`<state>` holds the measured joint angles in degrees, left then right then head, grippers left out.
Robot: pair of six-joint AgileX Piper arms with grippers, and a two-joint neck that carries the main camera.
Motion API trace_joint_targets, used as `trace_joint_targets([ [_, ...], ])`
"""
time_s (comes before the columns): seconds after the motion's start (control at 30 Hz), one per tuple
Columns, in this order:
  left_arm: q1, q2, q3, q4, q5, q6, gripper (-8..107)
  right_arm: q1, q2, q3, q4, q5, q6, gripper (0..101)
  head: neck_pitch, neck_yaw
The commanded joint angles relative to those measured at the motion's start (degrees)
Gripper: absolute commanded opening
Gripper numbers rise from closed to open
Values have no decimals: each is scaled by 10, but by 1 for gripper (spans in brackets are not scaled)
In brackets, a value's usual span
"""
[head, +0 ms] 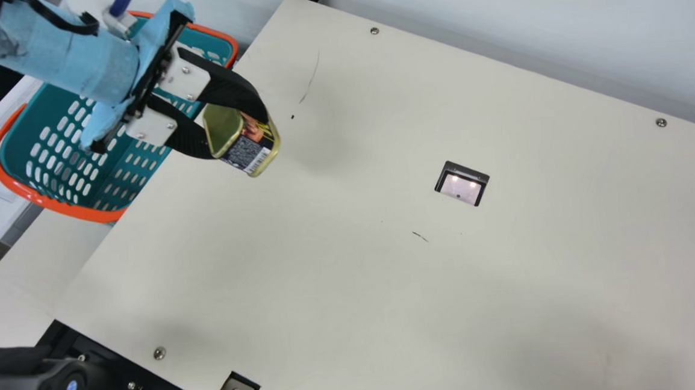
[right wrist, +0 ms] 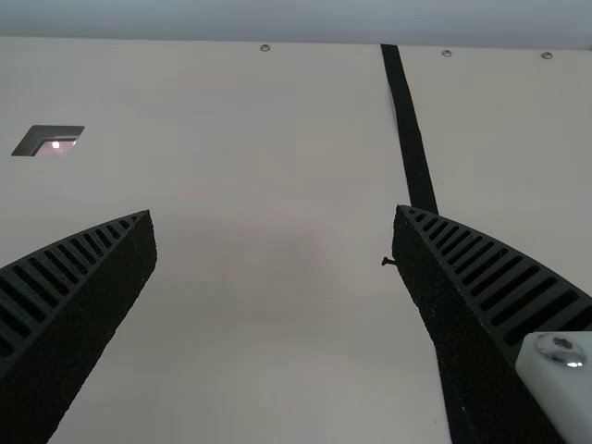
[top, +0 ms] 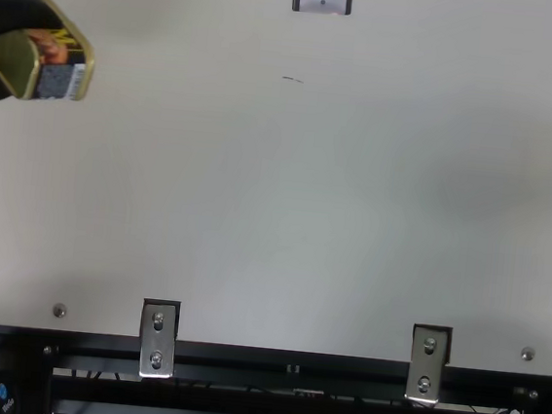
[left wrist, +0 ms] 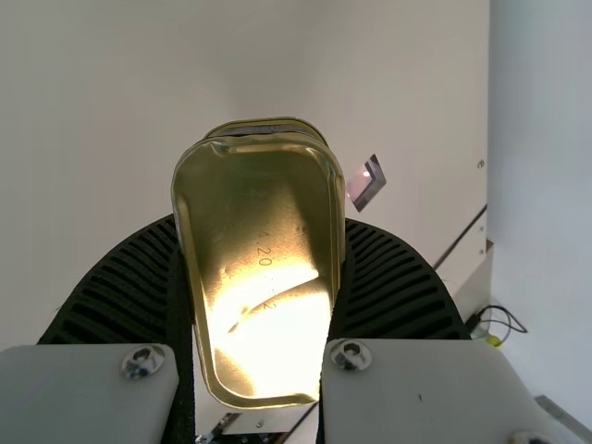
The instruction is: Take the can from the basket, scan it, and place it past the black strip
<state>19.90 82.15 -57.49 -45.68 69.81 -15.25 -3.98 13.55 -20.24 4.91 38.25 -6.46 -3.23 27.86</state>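
Can [head: 247, 148] is out of the basket [head: 83, 216] & held up over the table [head: 353, 291], on the basket side of the scanner [head: 460, 188], well apart from it. L claw [head: 238, 134] has it pinched btwn its ribbed fingers, pads bowed round the long side walls, tin tilted. R claw [right wrist: 274, 217] is wide, nothing btwn its fingers, well off from the scanner on the side opp. the basket. Black strip [right wrist: 410, 129] lies that way too, also well apart from the scanner.

Handling, my guess: flat rect. tin w/ rounded corners, stiff, light to med. wt if full. Bare metal looks smooth & shiny, so prob. slippery; rims shd help stop it sliding. Thin walls cd dent if squeezed too hard, but not fragile otherwise. Best hold = across the long sides, approx. mid-length, as now, w/ the printed face kept clear.

Step in hand: carry to scanner. Barcode [head: 256, 160] faces up, away from the scanner, so prob. needs a wrist turn to aim it down at the glass. Risks: tin pivoting btwn pads mid-turn, or a finger covering the code. Scan + placing past the strip look undone; L claw may need a handover to R claw for that reach.
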Motion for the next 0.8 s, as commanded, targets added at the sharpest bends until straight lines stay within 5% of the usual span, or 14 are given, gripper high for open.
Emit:
trace_joint_targets([
  [0.0,-3,1,7,-19,1,-2,10,0,0,0,0,0,0,101,-26,8],
  [0.77,-11,-4,15,-29,-13,1,10,0,0,0,0,0,0,101,-25,6],
])
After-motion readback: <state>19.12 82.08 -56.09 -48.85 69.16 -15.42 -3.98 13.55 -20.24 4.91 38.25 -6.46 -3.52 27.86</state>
